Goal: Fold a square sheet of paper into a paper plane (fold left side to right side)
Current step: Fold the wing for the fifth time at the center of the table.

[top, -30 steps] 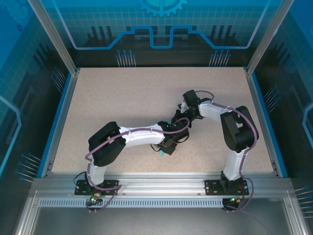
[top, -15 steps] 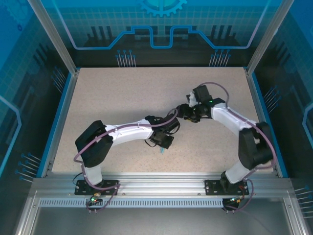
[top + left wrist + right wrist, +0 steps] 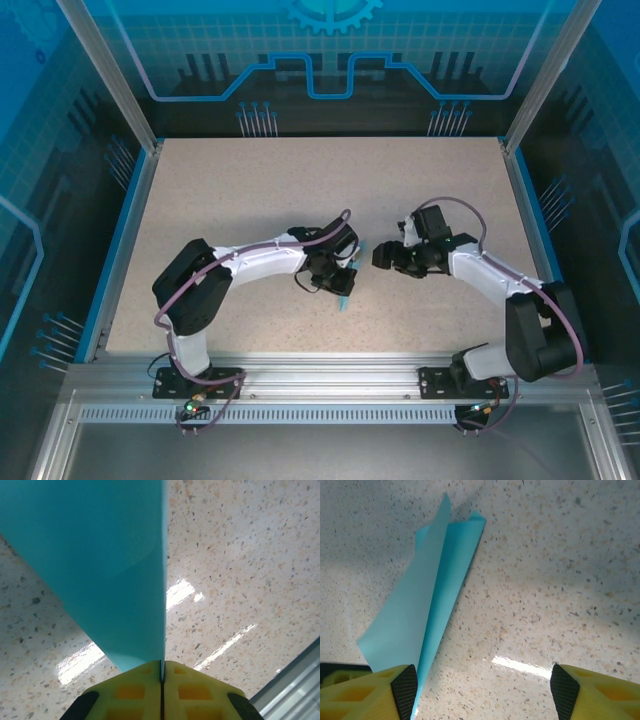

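Looking down from above, the left gripper [image 3: 341,288] sits near the middle of the speckled desk [image 3: 250,190] with a sliver of light-blue paper plane [image 3: 343,302] poking out from under it. The right gripper [image 3: 381,259] points at the plane from the right arm's side, near it but apart from it. From this height I cannot tell how either pair of jaws stands. Through the left wrist camera the matter is plain: the two yellow fingers [image 3: 135,677] are pressed together on the plane's edge, and the paper [image 3: 100,565] runs away from them as a broad folded blade, one straight edge in line with the seam between the pads, the sheet raised above the desk rather than flat on it. Through the right wrist camera the plane [image 3: 437,600] shows as a slim creased dart with two layers splaying at its far tip. This gripper's jaws stand wide apart with nothing between them, one fingertip [image 3: 404,687] just beside the plane's near end. I judge the folding to be far along, the square already narrowed to a dart, with one arm holding while the other is free. The next move likely calls for the free gripper to close in on a loose layer or press a crease without tugging the plane from the other's pinch.
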`<state>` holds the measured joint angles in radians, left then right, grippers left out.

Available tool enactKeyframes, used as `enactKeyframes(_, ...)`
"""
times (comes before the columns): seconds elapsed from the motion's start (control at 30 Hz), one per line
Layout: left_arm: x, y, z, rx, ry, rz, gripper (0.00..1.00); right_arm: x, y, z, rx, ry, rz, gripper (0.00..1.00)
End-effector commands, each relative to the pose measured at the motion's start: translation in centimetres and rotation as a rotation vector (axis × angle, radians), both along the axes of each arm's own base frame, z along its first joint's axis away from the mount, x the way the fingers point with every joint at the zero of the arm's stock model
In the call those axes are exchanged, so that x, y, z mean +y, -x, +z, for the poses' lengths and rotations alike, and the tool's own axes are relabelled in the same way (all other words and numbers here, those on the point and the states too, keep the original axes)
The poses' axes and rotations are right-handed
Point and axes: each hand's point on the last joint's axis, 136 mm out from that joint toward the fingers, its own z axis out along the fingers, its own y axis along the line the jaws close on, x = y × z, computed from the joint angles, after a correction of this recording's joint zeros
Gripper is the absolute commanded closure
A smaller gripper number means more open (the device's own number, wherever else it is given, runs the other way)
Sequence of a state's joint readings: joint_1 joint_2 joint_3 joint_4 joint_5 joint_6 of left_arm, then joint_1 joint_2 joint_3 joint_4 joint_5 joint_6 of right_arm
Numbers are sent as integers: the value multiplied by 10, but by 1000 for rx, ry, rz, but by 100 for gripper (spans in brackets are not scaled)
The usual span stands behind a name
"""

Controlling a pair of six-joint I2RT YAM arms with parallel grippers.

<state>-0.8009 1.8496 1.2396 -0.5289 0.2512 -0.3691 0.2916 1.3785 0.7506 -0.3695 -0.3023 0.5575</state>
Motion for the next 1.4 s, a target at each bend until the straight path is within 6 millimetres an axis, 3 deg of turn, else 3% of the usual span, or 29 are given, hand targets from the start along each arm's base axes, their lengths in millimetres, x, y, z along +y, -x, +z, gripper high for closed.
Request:
enactKeyframes(0.0, -9, 3, -5, 102, 100, 15, 91, 4, 4, 2, -45, -56, 3, 28)
enactKeyframes(0.23, -7, -9, -6, 179, 228, 69, 91, 15, 14, -8, -75, -137, -10, 29)
enactKeyframes(0.43, -6, -13, -12, 226, 286, 93, 92, 28, 11, -14, -93, -200, -6, 28)
enactKeyframes(1.03, 9, -26, -22, 318, 417, 197, 92, 62, -26, -26, -96, -271, -76, 38)
enactKeyframes(1.37, 15, -28, -29, 351, 442, 236, 93, 78, -36, -34, -74, -270, -77, 43)
